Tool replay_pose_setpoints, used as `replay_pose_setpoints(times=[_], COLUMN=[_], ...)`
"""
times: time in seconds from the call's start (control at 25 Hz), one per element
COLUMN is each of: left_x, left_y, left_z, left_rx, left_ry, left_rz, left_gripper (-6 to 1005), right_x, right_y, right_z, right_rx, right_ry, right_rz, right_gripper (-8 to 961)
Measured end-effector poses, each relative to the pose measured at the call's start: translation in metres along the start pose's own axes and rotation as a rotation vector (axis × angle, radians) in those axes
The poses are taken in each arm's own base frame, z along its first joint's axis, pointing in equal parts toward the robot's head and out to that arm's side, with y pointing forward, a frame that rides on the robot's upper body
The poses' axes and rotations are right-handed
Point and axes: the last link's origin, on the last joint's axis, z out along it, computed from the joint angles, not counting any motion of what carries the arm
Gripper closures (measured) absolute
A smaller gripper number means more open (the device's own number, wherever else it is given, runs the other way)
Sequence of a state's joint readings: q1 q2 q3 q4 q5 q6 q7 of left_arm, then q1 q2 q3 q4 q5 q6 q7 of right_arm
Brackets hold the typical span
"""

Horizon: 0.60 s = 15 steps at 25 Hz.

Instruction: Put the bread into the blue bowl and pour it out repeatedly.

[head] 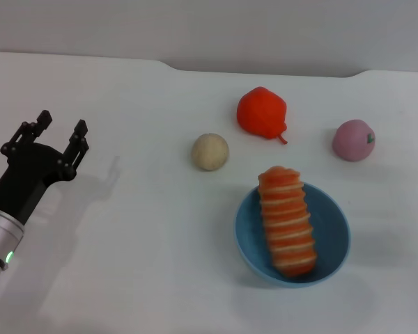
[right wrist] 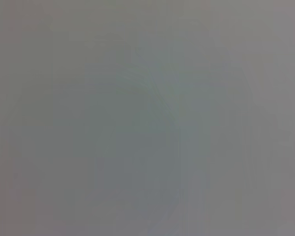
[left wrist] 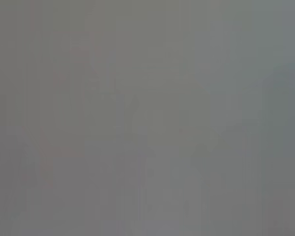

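Observation:
The bread [head: 287, 220], a long loaf with orange-and-cream stripes facing up, lies inside the blue bowl [head: 334, 240] at the front right of the white table; its far end sticks out over the bowl's back rim. My left gripper [head: 61, 128] hovers far to the left of the bowl, open, with nothing between its black fingers. No part of the right arm shows in the head view. Both wrist views are plain grey and show nothing.
Behind the bowl sit a small round beige ball [head: 210, 151], a red fruit-shaped toy [head: 262, 112] and a pink round toy [head: 353, 140]. The white table [head: 139, 236] ends at a grey wall at the back.

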State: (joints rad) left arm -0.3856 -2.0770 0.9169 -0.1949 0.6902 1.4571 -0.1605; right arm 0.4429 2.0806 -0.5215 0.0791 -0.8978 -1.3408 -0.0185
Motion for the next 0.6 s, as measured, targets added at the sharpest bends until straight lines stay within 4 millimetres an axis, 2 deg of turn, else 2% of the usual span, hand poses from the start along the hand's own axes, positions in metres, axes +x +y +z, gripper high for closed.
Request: replay_pose_setpoints(times=[0.6], left_x=[0.015], left_y=[-0.004], left_z=[0.025], left_rx=[0.029], left_ry=[0.065], left_rz=[-0.008], left_gripper=[421], right_x=[-0.006], right_y=[-0.006], right_z=[0.018], right_rx=[0.014], right_ry=[-0.008], right_rz=[-0.024], right_gripper=[479])
